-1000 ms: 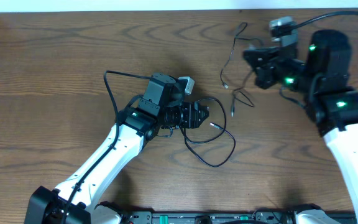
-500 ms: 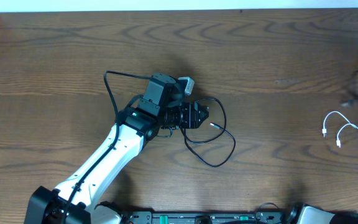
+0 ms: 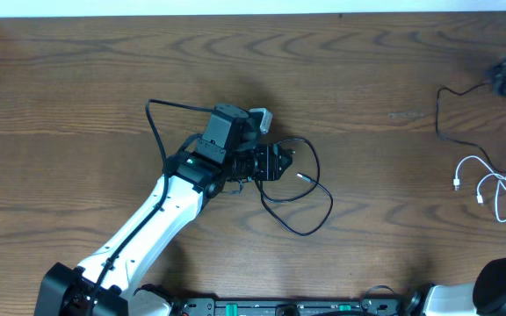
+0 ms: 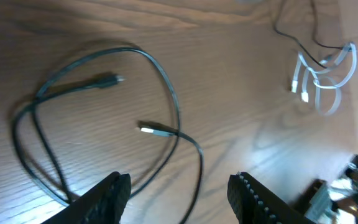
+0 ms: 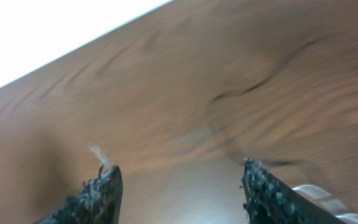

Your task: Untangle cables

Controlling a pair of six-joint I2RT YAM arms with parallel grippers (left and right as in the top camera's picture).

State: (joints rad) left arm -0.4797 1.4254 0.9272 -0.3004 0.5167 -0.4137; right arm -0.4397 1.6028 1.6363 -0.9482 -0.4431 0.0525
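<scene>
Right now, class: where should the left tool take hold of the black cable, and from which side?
Probably the black cable by its nearer plug, from straight above. It lies flat on the table, bare wood either side, stiffer than the cord, and the open left tool hangs close by.

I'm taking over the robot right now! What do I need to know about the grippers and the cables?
Left gripper: open, empty, above the black cable, which lies looped mid-table.
Right gripper: open, empty; its view is blurred.
White cable: at the table's right edge.
Done: black and white cables lie apart.
To do: a thin dark cord runs by the white cable. Check whether they cross.
</scene>
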